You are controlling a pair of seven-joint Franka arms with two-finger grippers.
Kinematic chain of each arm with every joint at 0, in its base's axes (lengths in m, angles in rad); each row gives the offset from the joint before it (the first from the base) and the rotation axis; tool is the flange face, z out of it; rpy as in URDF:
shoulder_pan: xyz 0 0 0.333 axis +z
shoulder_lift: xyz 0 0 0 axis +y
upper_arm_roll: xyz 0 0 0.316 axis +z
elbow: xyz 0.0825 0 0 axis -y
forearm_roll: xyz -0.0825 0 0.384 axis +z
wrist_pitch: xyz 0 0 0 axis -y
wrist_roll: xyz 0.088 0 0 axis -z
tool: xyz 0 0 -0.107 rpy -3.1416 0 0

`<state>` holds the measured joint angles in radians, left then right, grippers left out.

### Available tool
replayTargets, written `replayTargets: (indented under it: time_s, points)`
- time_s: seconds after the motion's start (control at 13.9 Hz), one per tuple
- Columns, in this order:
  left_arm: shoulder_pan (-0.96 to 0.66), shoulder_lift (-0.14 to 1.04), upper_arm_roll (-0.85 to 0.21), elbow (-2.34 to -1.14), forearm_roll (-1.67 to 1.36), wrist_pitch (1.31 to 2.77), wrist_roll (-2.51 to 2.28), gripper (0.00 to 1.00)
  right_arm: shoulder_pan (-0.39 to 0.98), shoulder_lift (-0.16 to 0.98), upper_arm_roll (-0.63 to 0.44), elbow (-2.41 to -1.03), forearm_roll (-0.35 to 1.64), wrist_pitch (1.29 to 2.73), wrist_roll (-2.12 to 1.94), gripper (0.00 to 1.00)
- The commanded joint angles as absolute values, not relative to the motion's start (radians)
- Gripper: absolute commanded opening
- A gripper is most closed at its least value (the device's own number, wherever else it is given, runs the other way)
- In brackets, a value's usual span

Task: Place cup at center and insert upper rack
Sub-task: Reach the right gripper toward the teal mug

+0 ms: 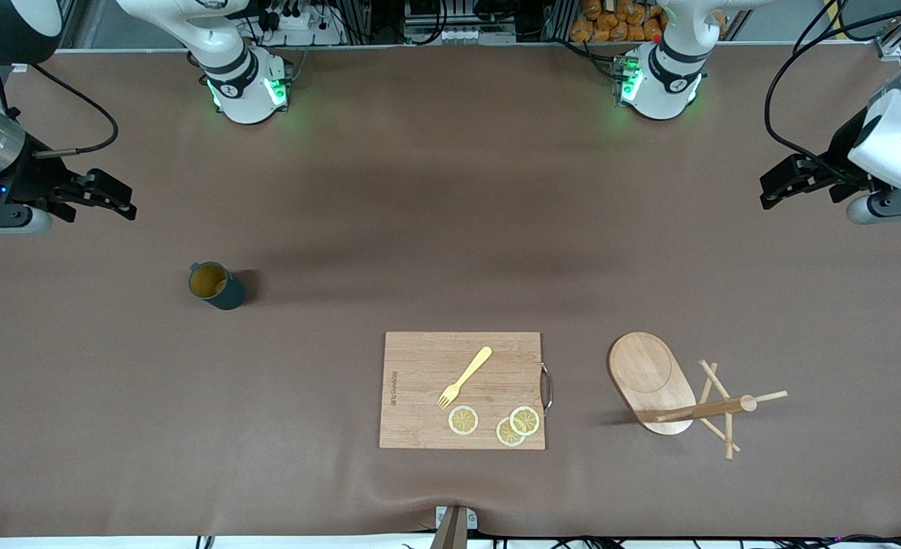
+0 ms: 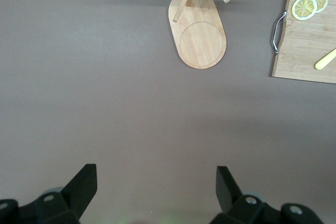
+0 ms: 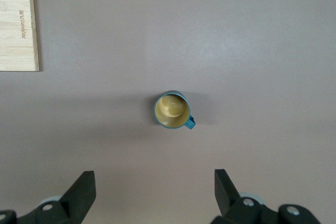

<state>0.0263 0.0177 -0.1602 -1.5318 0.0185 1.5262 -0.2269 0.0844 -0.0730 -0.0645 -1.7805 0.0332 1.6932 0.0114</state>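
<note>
Cutting board [image 1: 462, 390], carrying fork [image 1: 465, 376] and lemon slices [image 1: 496, 422], is lying lower centre. Cup [image 1: 216, 285] is standing upright centre-left; upper rack [image 1: 652, 381] lower right, base oval running diagonally. Left hand [image 1: 772, 190] and right hand [image 1: 119, 200] are hovering released at frame edges.

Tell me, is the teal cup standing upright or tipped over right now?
Upright. The cup stands on its base on the brown mat, with its round mouth facing up and its yellowish inside showing in the right wrist view; the front view agrees.
</note>
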Motion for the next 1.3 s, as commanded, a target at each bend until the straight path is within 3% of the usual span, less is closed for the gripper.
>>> replayTargets:
  time_s: [0.0,0.72,1.22]
  points:
    - [0.034,0.009,-0.161,-1.525,0.014,1.509,-0.207,1.0,0.083,-0.084,-0.063,-1.795,0.048,1.703,0.006,1.0]
    - [0.026,0.075,-0.158,-1.528,0.011,1.559,-0.209,1.0,0.083,-0.084,-0.063,-1.795,0.048,1.703,0.014,1.0]
    - [0.021,-0.054,-0.204,-1.523,0.006,1.507,-0.221,1.0,0.095,-0.063,-0.061,-1.807,0.049,1.704,0.142,1.0]
